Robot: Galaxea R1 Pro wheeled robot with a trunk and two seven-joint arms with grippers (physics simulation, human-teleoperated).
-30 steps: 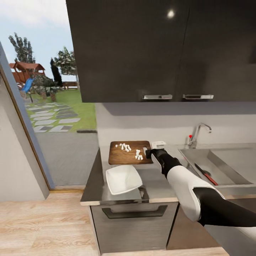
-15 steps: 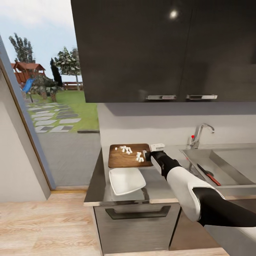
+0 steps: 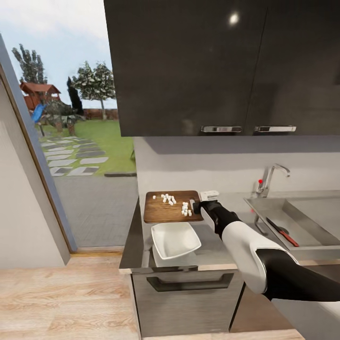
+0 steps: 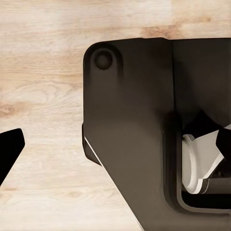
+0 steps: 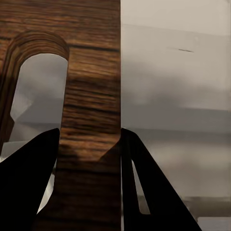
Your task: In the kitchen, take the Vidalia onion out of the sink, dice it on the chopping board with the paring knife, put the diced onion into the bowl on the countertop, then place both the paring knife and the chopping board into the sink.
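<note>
Here, in the head view the onion pieces (image 3: 174, 202) lie on the board (image 3: 163, 212) behind the bowl (image 3: 175, 240), and the right wrist view shows the right gripper (image 5: 89, 159) clamping its handle end, so tilting could scatter them.

chopping board (image 5: 91, 120) cropped, left fingertip (image 4: 7, 149) cropped

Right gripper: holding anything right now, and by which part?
The right gripper clamps the chopping board by its short edge beside the handle slot.
</note>
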